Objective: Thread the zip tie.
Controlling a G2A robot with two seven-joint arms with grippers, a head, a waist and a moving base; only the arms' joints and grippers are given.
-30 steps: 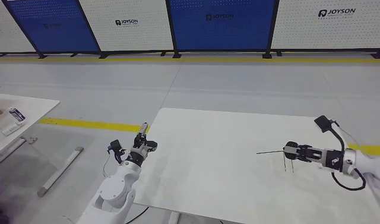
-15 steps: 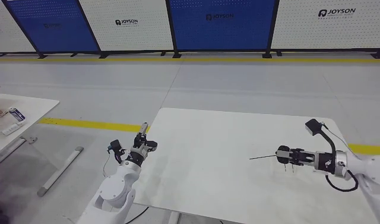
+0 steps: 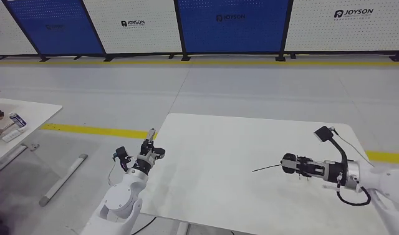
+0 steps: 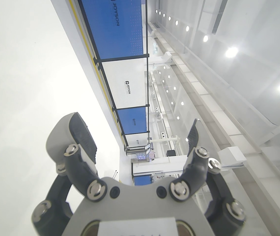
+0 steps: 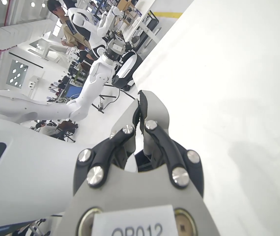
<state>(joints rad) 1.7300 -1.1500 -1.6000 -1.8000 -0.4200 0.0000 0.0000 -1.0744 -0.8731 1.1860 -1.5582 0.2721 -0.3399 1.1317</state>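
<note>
One thin zip tie (image 3: 267,167) is sticking out of the tightly pinched right gripper (image 3: 286,164) over the table's (image 3: 212,191) right side, held end hiding between pads (image 5: 143,105); left gripper (image 4: 140,136) is hanging wide open, empty.

bright, even light; ceiling lamps (image 4: 231,52) flare, table (image 5: 228,74) washed white

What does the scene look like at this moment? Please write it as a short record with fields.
table: white, flat
left gripper: open, holds nothing, beside the table's edge
right gripper: shut on the zip tie, over the table
zip tie: thin and dark, free end points toward the left gripper's side
contact of zip tie with table: cannot tell
threading: not yet done, the grippers are far apart
</note>
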